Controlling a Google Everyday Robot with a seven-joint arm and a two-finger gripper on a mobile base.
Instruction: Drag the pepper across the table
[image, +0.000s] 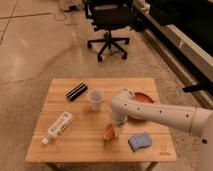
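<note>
The pepper (108, 133), a small slender orange-red vegetable, lies on the light wooden table (75, 145) near the middle of its front half. My gripper (115, 130) comes down from the white arm at the right and sits right at the pepper's right side, touching or just over it. The arm's wrist hides the top of the gripper.
A clear plastic cup (95, 99) stands behind the pepper. A black bar (76, 91) lies at the back left, a white bottle (57, 127) at the left front, a blue sponge (139, 141) at the right front, an orange-red bowl (142, 102) behind the arm. An office chair (107, 22) stands beyond the table.
</note>
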